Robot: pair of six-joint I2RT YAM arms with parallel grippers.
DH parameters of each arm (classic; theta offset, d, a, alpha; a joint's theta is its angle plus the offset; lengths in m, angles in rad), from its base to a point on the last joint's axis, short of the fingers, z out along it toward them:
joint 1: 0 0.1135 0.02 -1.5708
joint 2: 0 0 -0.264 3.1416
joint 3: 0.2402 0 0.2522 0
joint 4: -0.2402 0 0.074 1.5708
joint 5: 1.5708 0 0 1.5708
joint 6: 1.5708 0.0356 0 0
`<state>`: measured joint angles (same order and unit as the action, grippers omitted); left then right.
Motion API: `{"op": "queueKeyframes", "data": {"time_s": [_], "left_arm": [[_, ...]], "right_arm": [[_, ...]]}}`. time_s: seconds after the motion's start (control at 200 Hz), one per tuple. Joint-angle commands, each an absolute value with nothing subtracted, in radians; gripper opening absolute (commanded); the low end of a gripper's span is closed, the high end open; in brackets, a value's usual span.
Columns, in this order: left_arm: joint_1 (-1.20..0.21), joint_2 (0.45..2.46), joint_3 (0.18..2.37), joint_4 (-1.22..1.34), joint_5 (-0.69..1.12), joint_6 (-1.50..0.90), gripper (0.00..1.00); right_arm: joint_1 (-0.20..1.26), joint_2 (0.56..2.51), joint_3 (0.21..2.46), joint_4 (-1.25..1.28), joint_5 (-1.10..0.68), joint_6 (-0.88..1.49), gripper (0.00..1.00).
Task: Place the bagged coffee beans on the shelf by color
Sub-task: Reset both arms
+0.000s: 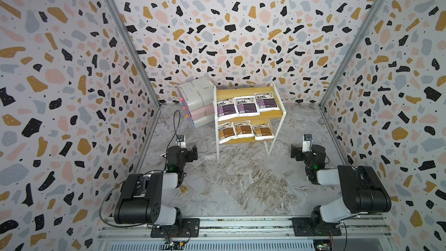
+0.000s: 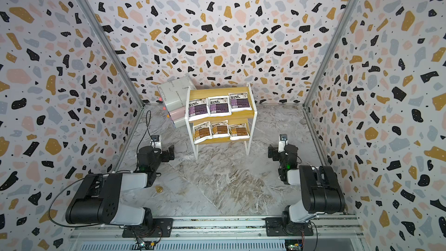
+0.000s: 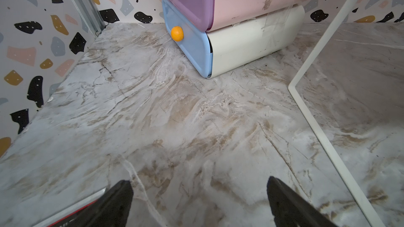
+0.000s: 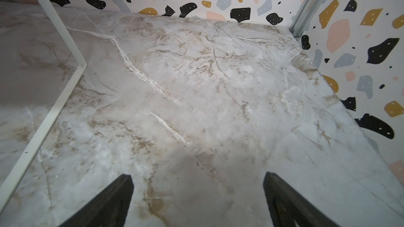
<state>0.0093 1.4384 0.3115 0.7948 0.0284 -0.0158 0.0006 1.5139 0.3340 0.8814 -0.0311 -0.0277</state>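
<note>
- While both arms sit folded low and well back from it, I look over the shelf. It stands at the back of the marble tabletop, just beside the stacked drawer boxes.
- All six bagged coffee beans are on it, none on the table.
- Three purple-labelled pouches lie side by side on the upper board, and three brown-orange pouches on the lower one. That's one colour per tier, which is the sort I'm after.
- Every pouch lies flat, label up, edge to edge with its neighbour, so each row fits the board's width.
- On the upper tier, the pouch nearest the drawer boxes looks to reach the front edge. I can't tell whether it overhangs.
- Left gripper: jaws spread wide with nothing between them, only bare marble below. Its wrist view faces the drawer boxes and a white frame leg.
- Right gripper: also spread wide and empty, over open tabletop.
- My read is that the job is finished, and I see nothing left to fetch.
- I'd keep both arms parked this far back because the thin-legged rack looks easy to nudge, and a bump could slide those slick pouches off.
</note>
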Motion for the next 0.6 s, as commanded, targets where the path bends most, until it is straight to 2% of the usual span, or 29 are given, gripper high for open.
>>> {"op": "queueKeyframes", "data": {"time_s": [0.0, 0.195, 0.36, 0.546, 0.596], "left_arm": [[0.009, 1.429, 0.328, 0.844, 0.031, -0.023, 1.00], [0.011, 1.429, 0.328, 0.844, 0.031, -0.024, 1.00], [0.009, 1.430, 0.328, 0.844, 0.032, -0.023, 1.00], [0.010, 1.429, 0.328, 0.844, 0.032, -0.023, 1.00], [0.010, 1.430, 0.328, 0.844, 0.030, -0.023, 1.00]], "right_arm": [[0.005, 1.511, 0.356, 0.868, -0.035, -0.037, 0.99], [0.005, 1.501, 0.344, 0.889, -0.036, -0.036, 0.99], [0.005, 1.335, 0.270, 0.863, 0.013, -0.011, 0.99], [0.005, 1.526, 0.251, 1.095, 0.044, -0.008, 0.99], [0.004, 1.493, 0.274, 0.998, 0.048, -0.002, 0.99]]}}
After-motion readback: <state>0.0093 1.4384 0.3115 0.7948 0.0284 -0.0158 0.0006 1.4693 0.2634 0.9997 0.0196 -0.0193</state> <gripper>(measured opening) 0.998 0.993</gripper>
